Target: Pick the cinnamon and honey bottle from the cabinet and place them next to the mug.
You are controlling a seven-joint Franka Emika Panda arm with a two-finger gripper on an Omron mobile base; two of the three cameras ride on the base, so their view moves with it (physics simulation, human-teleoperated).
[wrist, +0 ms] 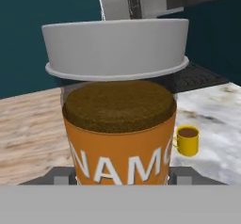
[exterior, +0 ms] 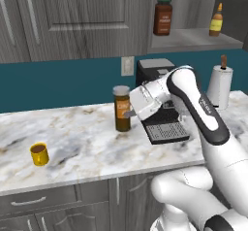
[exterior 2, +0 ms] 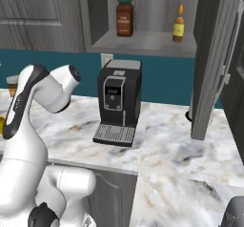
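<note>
- Cinnamon [exterior: 122, 109]: small cylindrical jar, brown contents, orange label band, flat grey lid; upright over the marble worktop [exterior: 82, 138], just left of the coffee machine [exterior: 162, 113], well apart from the mug [exterior: 39, 154].
- Gripper [exterior: 130, 112]: at the jar's right side, level with the label band; jaws set either side of the label in the hand view and apparently clamped on the jar, contact itself hidden behind the body.
- Handling, judged: rigid, smooth-walled, likely light; slippery label, so a hold across the mid-body below the lid rim suits best; tall for its base, liable to tip if set down tilted.
- Honey bottle [exterior: 216, 21]: slim amber bottle, yellow label, pointed cap; on the cabinet [exterior: 193, 38] shelf niche, right of a bigger red-brown jar [exterior: 162, 16]. Judged: narrow, top-heavy, easily knocked; hold at the wider lower body, not the tapering neck.
- Mug: yellow, handled, dark inside; far left on the worktop, open space beside it.
</note>
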